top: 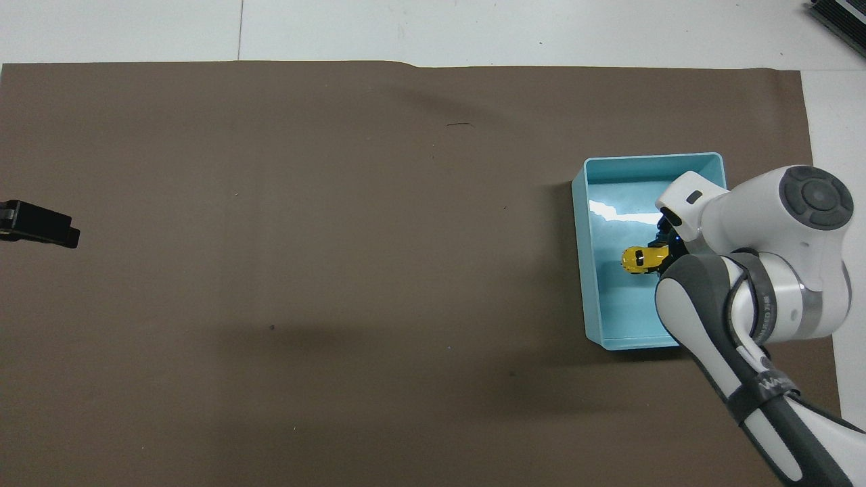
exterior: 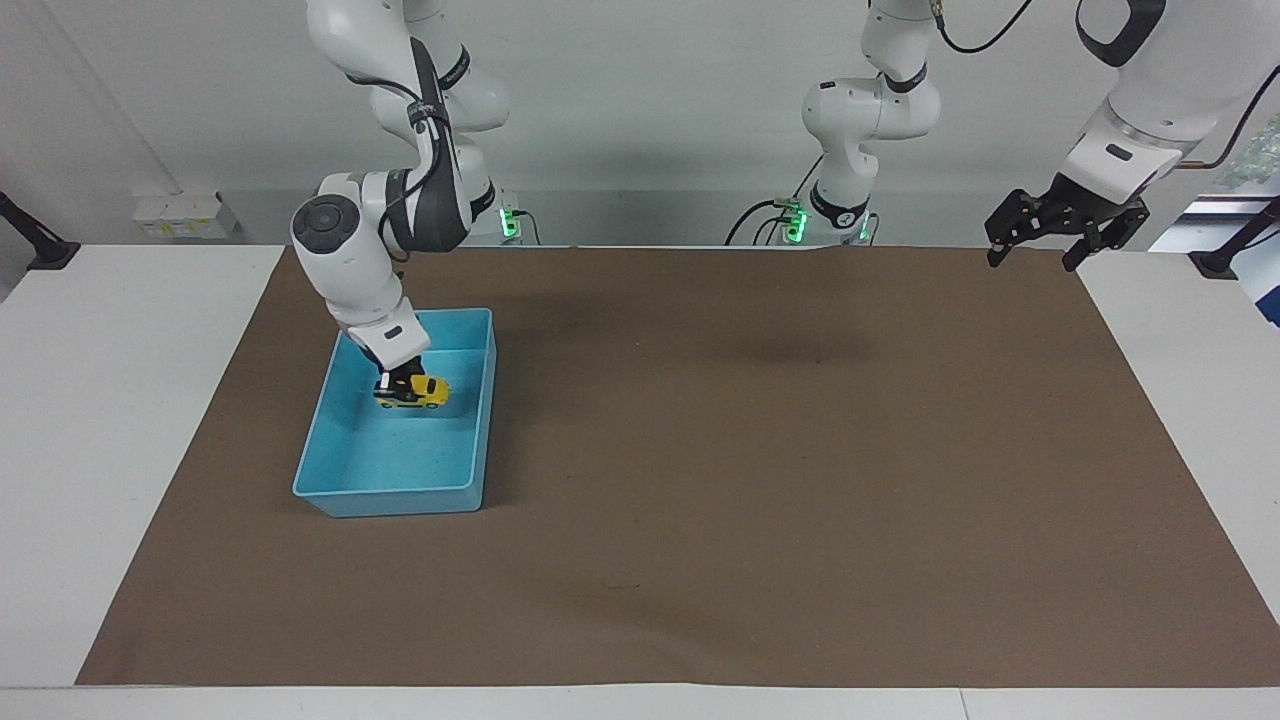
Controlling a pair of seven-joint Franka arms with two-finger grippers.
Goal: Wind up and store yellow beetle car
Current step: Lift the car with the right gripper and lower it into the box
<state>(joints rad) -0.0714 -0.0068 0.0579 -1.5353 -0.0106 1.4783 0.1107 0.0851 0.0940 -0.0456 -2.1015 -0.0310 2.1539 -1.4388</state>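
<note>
Bin: light blue rectangular plastic bin (exterior: 340,455) sits on the brown mat (exterior: 750,450) covering the white bench (exterior: 120,420), toward the right arm's end.
Right gripper: right gripper (exterior: 398,383) hangs inside the bin's opening, fingers pinching one end of the car.
Car: tiny bright yellow beetle car with dark windows (exterior: 417,392) is held over the bin's floor; whether its wheels touch cannot be told.
Left gripper: left gripper (exterior: 1037,251) waits raised over the mat's edge at the left arm's end, fingers spread, holding nothing.
</note>
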